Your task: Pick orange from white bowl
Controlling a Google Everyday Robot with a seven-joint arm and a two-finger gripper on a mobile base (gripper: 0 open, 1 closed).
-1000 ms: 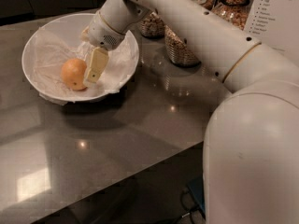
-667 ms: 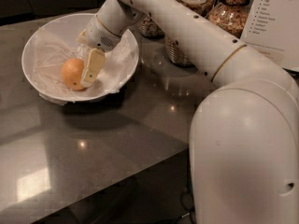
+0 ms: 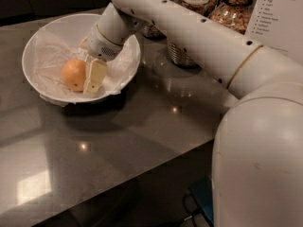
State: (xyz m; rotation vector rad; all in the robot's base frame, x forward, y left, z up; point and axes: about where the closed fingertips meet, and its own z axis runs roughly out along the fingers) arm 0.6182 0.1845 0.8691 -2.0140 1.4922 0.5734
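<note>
the white arm (image 3: 189, 37) stretches left, its gripper (image 3: 90, 78) pointed down at the end.

The orange (image 3: 73, 74) is warm orange-yellow against the white bowl (image 3: 57, 25) and its white crumpled paper lining (image 3: 47, 56). The cream hand (image 3: 93, 79), inside the bowl just beside the orange, hangs from a white arm (image 3: 189, 27). The table (image 3: 142, 141) is glossy dark grey-brown with pale light spots

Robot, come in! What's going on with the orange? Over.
Tool down inside bowl, close beside orange. Orange resting on paper, not lifted yet. Nothing in the way. Over.
</note>
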